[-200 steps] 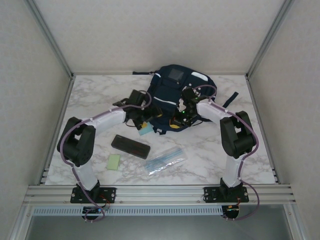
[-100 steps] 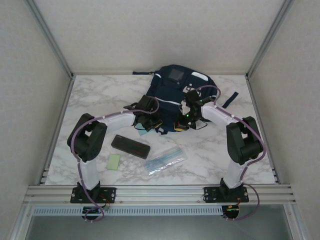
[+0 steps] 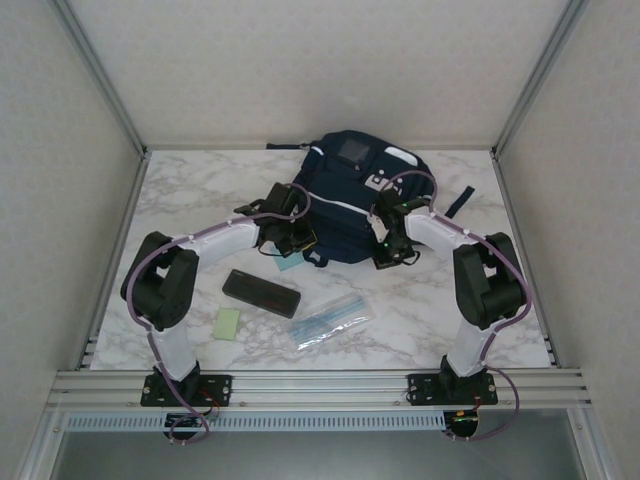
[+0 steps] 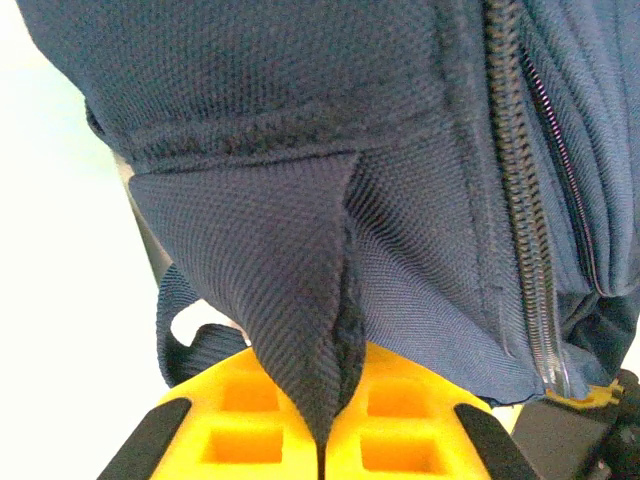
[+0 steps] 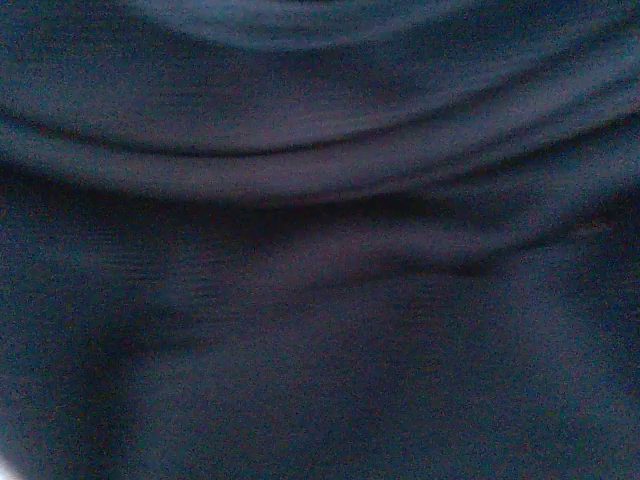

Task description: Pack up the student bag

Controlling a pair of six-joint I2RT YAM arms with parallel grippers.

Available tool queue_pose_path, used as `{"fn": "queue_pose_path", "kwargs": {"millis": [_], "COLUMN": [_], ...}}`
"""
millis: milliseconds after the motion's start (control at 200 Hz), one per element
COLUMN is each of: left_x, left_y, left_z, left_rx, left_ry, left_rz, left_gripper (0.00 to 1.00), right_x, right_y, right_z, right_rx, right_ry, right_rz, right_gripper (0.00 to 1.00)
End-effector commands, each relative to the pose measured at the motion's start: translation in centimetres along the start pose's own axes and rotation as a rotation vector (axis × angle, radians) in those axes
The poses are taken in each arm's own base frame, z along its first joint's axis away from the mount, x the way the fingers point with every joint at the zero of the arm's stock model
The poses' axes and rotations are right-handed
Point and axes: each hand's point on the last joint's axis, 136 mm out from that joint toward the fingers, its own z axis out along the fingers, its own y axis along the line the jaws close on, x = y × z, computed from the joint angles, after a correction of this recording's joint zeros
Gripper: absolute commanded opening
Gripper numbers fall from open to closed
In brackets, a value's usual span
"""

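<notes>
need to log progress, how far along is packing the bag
Done: nothing looks packed; the black case, green pad and clear packet lie on the table before the student bag. In hand: the left gripper is shut on a fold of bag fabric; the right gripper is shut at the bag's near right edge. Left: likely opening it and loading those items.

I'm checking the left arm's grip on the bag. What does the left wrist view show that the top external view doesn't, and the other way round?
Left wrist: the yellow jaws of the left gripper shut on a fold of the student bag, with a zipper running beside it. Top external: the black case, green pad and clear pouch lying on the table, nearer the arm bases. Both: the student bag, with the left gripper at it.
</notes>
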Motion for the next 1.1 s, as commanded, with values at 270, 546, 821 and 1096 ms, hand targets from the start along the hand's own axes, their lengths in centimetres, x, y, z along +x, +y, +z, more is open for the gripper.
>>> {"fn": "queue_pose_path", "kwargs": {"millis": [270, 546, 821, 1096], "left_x": [-1.7, -1.3, -2.4, -3.2], "left_y": [2.6, 3.8, 2.9, 1.2], "left_z": [-3.3, -4.3, -5.1, -5.6], "left_rx": [-0.071, -0.086, -0.060, -0.027], "left_ry": [-0.071, -0.104, -0.138, -0.140], "left_rz": [0.018, -0.006, 0.003, 0.051], "left_gripper": [0.00, 0.00, 0.00, 0.00], "right_x": [-5.2, -9.7, -8.4, -5.1], "right_y": [-15.4, -19.6, -16.9, -13.0], "right_z": [-1.4, -2.8, -3.2, -6.2], "right_rx": [0.461, 0.437, 0.288, 0.139], "right_ry": [-0.093, -0.170, -0.192, -0.288], "right_rz": [0.045, 0.189, 0.340, 0.425], "right_gripper": [0.00, 0.00, 0.00, 0.33]}}
